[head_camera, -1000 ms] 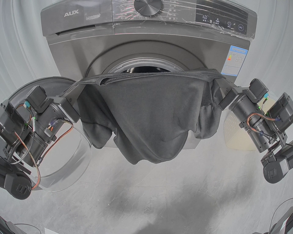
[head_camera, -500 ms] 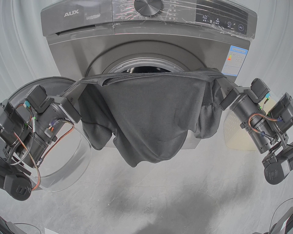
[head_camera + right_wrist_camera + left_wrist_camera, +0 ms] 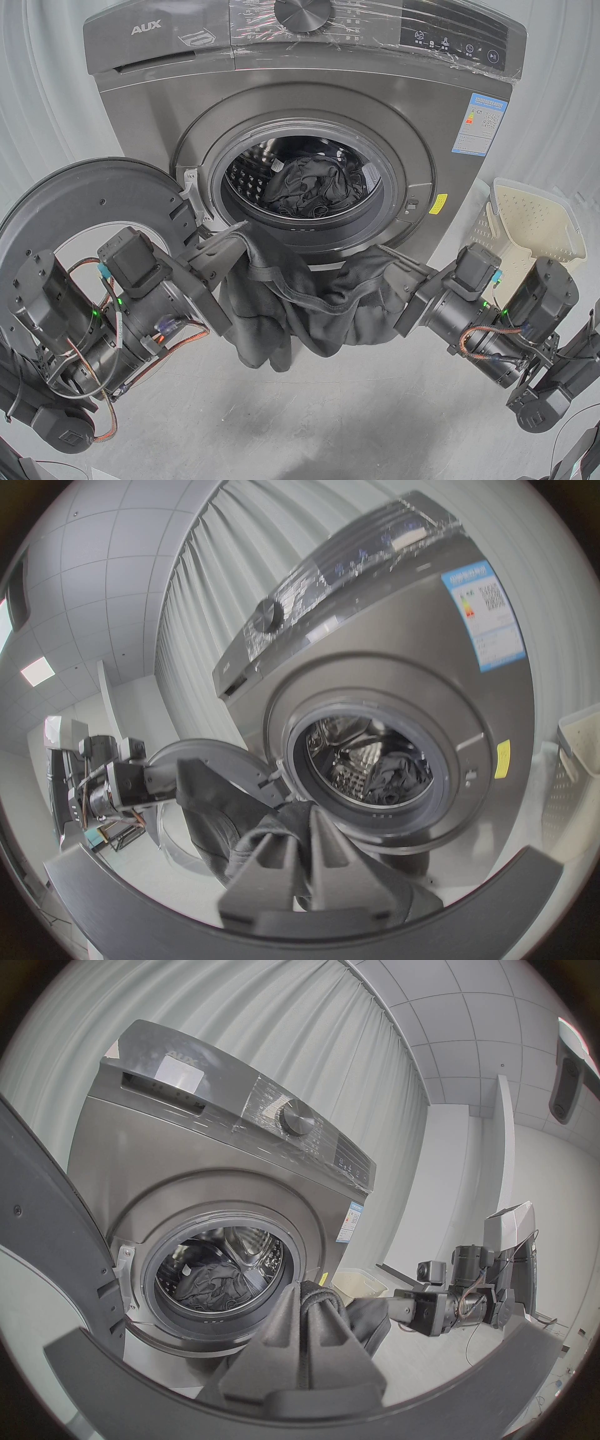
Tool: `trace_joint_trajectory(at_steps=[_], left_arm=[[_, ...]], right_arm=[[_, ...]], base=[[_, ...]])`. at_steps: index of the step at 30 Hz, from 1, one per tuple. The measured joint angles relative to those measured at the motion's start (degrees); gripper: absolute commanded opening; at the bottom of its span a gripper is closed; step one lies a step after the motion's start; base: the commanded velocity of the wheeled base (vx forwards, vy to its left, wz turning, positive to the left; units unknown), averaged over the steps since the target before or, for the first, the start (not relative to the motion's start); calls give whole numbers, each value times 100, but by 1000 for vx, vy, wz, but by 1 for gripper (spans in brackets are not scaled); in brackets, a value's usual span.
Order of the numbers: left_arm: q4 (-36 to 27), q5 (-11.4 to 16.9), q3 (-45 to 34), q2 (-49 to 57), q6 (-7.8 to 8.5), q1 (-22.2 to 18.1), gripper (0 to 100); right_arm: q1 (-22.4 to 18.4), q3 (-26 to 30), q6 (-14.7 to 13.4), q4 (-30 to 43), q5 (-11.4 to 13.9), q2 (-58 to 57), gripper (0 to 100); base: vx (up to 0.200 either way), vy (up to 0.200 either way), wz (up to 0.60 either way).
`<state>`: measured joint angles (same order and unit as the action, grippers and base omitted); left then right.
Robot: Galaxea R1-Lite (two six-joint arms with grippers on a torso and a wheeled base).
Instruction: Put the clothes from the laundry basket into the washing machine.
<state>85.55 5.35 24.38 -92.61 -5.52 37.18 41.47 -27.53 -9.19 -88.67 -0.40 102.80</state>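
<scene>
Got my left gripper (image 3: pixel 234 237) pinched tight and right gripper (image 3: pixel 395 267) opening on a dark garment (image 3: pixel 300 303). It sags between them, just below the washer (image 3: pixel 156 125) opening. More clothes (image 3: pixel 309 184) are in the drum, and the basket (image 3: pixel 531 215) is off to my right.

Black cylindrical arms (image 3: pixel 94 325), orange cables (image 3: pixel 487 328), green lights (image 3: pixel 94 312)

all three views toward washing machine (image 3: pixel 156 119)
</scene>
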Motion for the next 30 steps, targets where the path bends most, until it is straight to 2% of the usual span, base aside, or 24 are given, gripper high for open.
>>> trace_joint_trajectory(at_steps=[4,12,23,27,30], left_arm=[[-21,28,94,-17,5,33,0],[-49,332,546,-127,-2,-13,0],[-67,356,913,-28,-46,-26,0],[-49,373,961,66,-50,2,0],[-55,378,952,144,-52,22,0]], right_arm=[[61,41,-24,0,-41,152,100],[168,460,-9,10,-55,610,100],[780,1209,-85,5,-140,1109,100],[825,1362,-99,2,-158,1225,100],[772,1262,-95,0,-162,1310,100]], base=[[0,0,0],[0,0,0],[0,0,0],[0,0,0],[0,0,0]])
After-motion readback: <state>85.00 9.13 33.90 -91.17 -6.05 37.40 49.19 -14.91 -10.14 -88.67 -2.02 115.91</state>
